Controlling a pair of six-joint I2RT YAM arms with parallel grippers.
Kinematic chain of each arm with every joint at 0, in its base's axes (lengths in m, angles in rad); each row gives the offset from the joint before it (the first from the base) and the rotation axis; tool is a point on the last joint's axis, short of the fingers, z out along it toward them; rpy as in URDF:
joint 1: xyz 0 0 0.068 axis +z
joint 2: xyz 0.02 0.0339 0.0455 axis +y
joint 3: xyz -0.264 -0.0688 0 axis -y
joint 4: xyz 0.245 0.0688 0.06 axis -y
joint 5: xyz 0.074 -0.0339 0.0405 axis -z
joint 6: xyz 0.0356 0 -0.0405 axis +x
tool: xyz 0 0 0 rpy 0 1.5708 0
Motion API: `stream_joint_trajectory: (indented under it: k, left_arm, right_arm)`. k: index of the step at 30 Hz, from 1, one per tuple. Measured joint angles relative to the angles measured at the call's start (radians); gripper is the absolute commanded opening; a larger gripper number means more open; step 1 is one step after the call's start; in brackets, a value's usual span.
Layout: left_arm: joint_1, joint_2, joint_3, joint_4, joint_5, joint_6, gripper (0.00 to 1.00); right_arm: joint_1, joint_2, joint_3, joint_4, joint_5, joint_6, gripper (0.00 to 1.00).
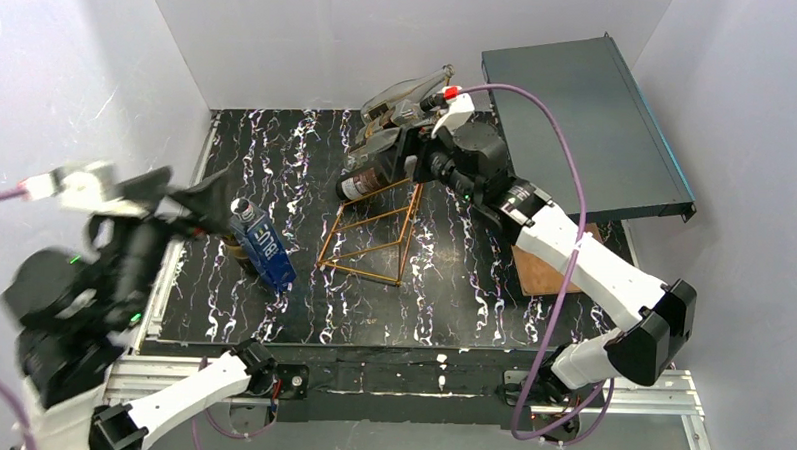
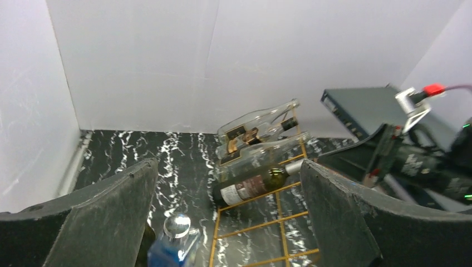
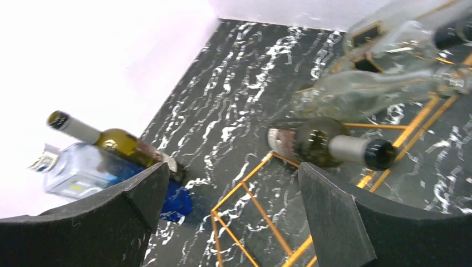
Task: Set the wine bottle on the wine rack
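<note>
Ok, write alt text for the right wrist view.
A dark wine bottle lies on its side on the copper wire rack, seen between the right arm's open fingers. Clear bottles lie farther along the rack; a blue bottle and a second wine bottle are at left on the black marbled table.

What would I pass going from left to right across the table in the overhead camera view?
The left gripper, then the blue bottle, then the wine rack, then the dark flat box.

Bare tabletop (image 1: 287, 151) behind blue bottle (image 1: 267, 248), stacked bottles (image 1: 404, 93) crowding wine rack's (image 2: 261, 225) far end
</note>
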Motion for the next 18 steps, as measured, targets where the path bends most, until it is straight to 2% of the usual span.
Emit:
stream_joint_trajectory:
  k: [7, 13, 18]
  left_arm:
    - [0.0, -0.229, 0.097, -0.165, 0.018, -0.171, 0.99]
    - [0.0, -0.236, 0.142, -0.277, 0.01, -0.205, 0.99]
    - [0.0, -0.214, 0.142, -0.334, 0.012, -0.219, 0.99]
  right_arm:
    - [0.156, 0.056, 0.067, 0.072, 0.03, -0.04, 0.96]
    - [0.307, 0.196, 0.202, 0.106, 0.07, -0.099, 0.97]
    - [0.384, 0.312, 0.314, 0.1, 0.098, -0.134, 0.97]
